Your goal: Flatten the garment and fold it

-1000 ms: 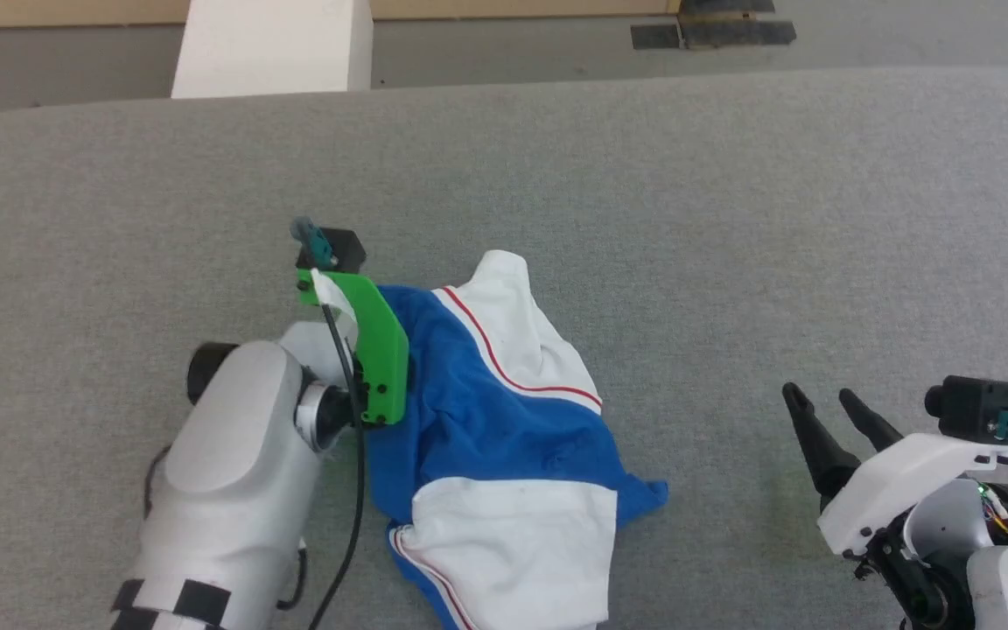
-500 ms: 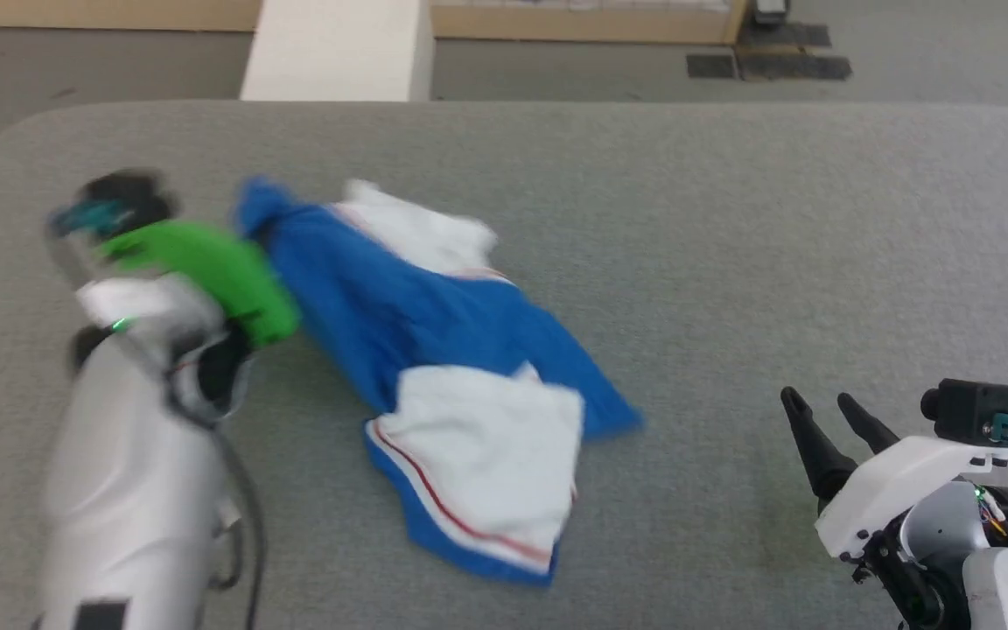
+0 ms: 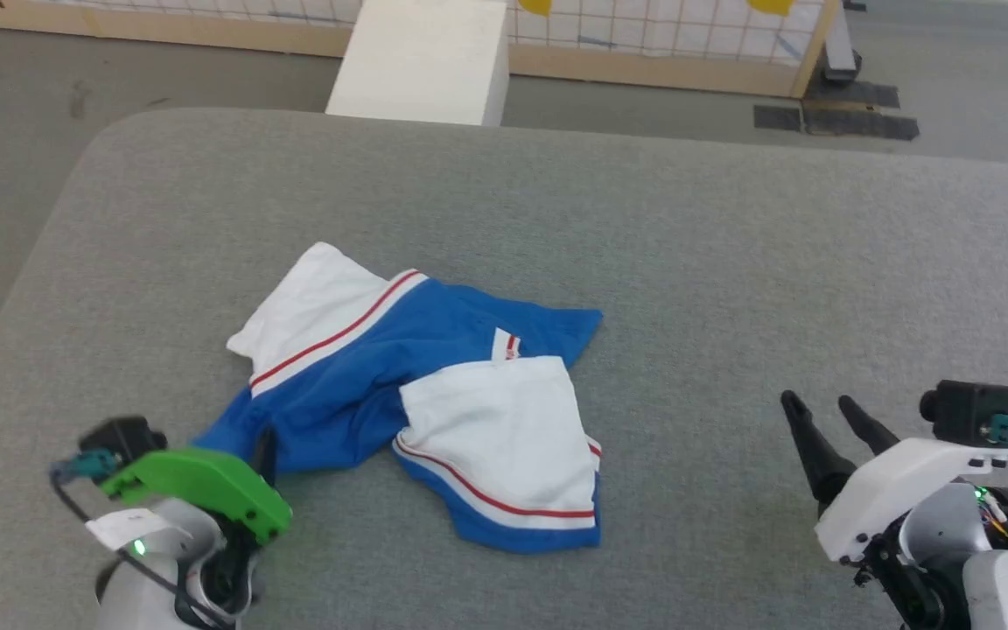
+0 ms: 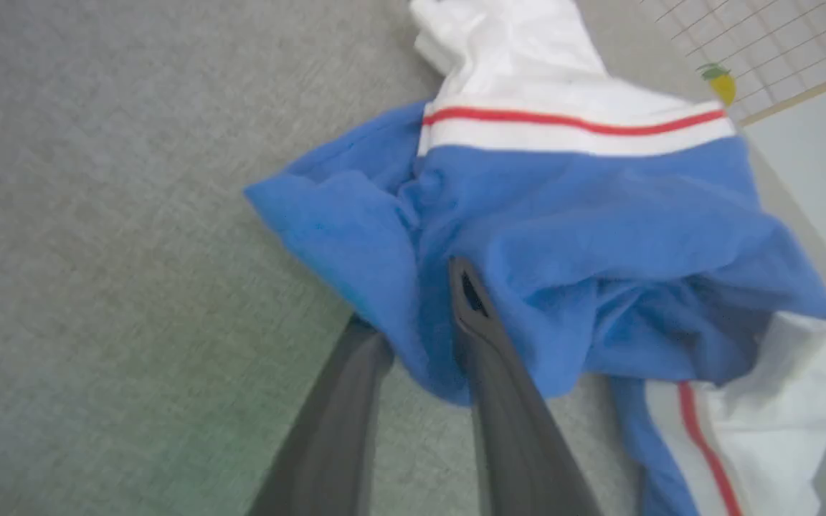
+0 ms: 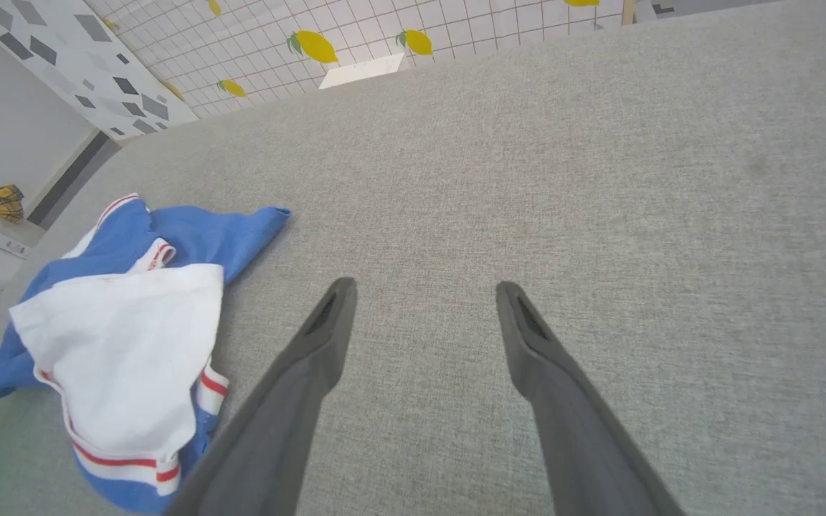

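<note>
The garment (image 3: 355,385) lies crumpled on the grey padded table (image 3: 688,262), left of centre: royal blue, with two white sleeves edged in red and white trim. My left gripper (image 3: 261,448) sits at its near-left blue edge. In the left wrist view the left gripper (image 4: 416,304) has its jaws partway apart, and a loose fold of the garment (image 4: 585,208) is draped between them, hiding one fingertip. My right gripper (image 3: 817,402) stands open at the near right, well clear of the cloth. The right wrist view shows the right gripper (image 5: 424,290) over bare table and the garment (image 5: 119,315) to its left.
Beyond the table's far edge stands a white block (image 3: 421,61) before a wood-framed tiled panel (image 3: 670,44). Black mats (image 3: 836,122) lie on the floor at the back right. The table's rounded left corner (image 3: 110,140) is near the garment.
The head camera has shifted. My left gripper shut on the garment's blue edge, swept it across the table, drew back to the near left, and its jaws have parted. The right arm is unchanged.
</note>
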Controlling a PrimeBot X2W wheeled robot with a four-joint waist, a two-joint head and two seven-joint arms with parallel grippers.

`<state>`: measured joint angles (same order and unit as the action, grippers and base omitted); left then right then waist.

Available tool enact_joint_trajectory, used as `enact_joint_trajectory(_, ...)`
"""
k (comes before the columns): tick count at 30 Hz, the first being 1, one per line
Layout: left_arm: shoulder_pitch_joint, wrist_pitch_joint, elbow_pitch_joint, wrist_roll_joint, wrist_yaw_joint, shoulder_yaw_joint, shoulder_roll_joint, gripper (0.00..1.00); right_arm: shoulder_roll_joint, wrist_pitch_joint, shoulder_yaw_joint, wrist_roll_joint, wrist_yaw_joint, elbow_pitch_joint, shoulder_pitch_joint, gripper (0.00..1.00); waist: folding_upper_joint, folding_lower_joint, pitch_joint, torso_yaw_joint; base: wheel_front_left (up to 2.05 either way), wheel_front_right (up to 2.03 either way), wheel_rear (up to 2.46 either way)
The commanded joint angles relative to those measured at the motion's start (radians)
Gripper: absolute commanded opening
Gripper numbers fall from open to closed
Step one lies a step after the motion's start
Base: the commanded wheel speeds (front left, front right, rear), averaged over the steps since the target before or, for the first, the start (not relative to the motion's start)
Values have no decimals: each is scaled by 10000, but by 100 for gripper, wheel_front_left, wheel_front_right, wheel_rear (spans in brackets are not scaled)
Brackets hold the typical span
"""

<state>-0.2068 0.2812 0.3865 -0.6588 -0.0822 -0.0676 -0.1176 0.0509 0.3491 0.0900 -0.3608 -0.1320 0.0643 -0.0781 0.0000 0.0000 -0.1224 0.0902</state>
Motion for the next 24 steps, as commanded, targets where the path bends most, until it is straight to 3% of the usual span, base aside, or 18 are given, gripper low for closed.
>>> enact_joint_trajectory(1,-109,-539,-393,112,213,-15,-18,100,-7,53,-140,84,13,-87,85,100,0,0,158,194,0,0,0)
enact_joint_trajectory(5,-213,-3039,-1405,1111,908,101,-409,100,-7,423,-885,112,13,-133,-102,100,0,0,226,372,0,0,0)
enact_joint_trajectory(9,106,-4888,-1614,2093,1212,477,-492,100,-7,1196,-1957,395,13,125,-618,100,0,0,127,493,0,0,0)
enact_joint_trajectory(17,583,-5401,-1401,2871,1193,846,-20,100,-7,2558,-3921,1231,13,2068,-2712,100,0,0,-512,717,0,0,0)
enact_joint_trajectory(24,387,-5426,-1565,3097,1282,666,267,100,-7,2454,-4935,1317,13,3924,-3905,100,0,0,-1034,1011,0,0,0)
